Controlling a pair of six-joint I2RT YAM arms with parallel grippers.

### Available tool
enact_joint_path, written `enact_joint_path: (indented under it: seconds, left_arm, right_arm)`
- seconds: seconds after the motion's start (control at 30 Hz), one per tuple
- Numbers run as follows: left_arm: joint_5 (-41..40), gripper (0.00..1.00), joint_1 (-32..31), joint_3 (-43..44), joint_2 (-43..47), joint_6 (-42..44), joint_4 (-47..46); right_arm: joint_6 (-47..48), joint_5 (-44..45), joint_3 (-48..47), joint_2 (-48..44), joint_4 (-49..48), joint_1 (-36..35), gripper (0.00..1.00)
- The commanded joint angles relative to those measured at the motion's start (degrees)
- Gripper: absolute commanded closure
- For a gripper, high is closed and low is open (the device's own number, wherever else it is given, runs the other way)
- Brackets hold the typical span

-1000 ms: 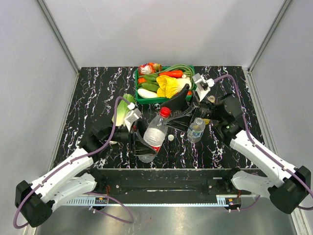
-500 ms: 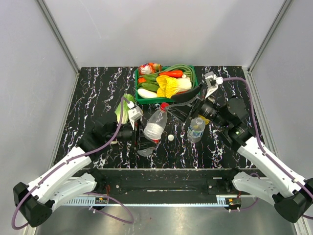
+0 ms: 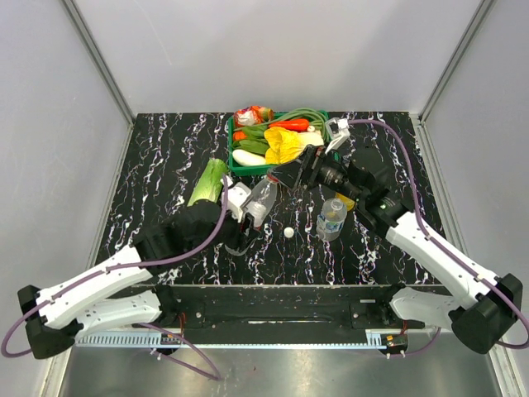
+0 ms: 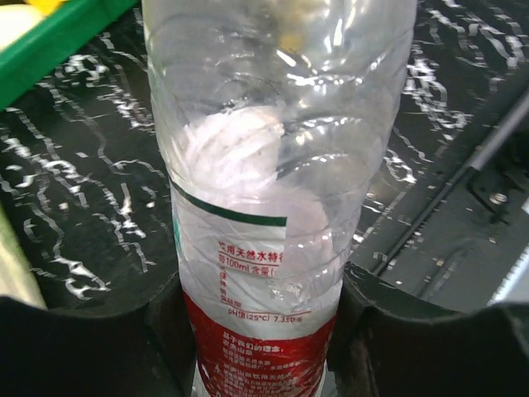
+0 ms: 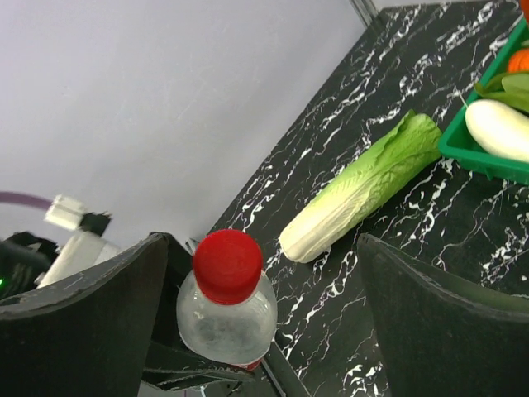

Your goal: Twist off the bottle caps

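Note:
My left gripper (image 3: 245, 217) (image 4: 260, 351) is shut on the lower body of a clear plastic bottle (image 3: 258, 201) (image 4: 277, 165) with a red and white label, holding it tilted above the table. Its red cap (image 5: 227, 265) is on the neck and sits between the wide-open fingers of my right gripper (image 3: 285, 175) (image 5: 264, 322), nearer the left finger and not touched by either one. A loose white cap (image 3: 288, 233) lies on the table beside the bottle. A smaller clear bottle (image 3: 331, 218) with a blue label stands to the right.
A green basket (image 3: 234, 169) (image 5: 488, 157) full of toy vegetables sits at the back centre. A toy cabbage (image 3: 208, 180) (image 5: 364, 186) lies on the black marbled table left of it. Grey walls close in the sides and back.
The left arm has lowered the tilted bottle and moved it back. The right gripper has turned and straddles the red cap. The cabbage is uncovered.

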State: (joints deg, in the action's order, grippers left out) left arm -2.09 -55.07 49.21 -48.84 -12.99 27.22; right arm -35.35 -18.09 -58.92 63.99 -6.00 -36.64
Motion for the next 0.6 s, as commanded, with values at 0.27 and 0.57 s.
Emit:
enact_joint_path:
  seconds: [0.27, 0.57]
  left_arm:
    - [-32.54, 0.78, -9.44, 9.50, -10.48, -2.21, 9.43]
    - [-33.42, 0.78, -11.55, 9.94, -11.28, -2.30, 9.43]
  right_arm:
    - [-4.90, -1.86, -2.08, 3.25, -2.00, -0.10, 0.04]
    - [-7.01, -1.95, -2.26, 5.45, -1.82, -0.01, 0.22]
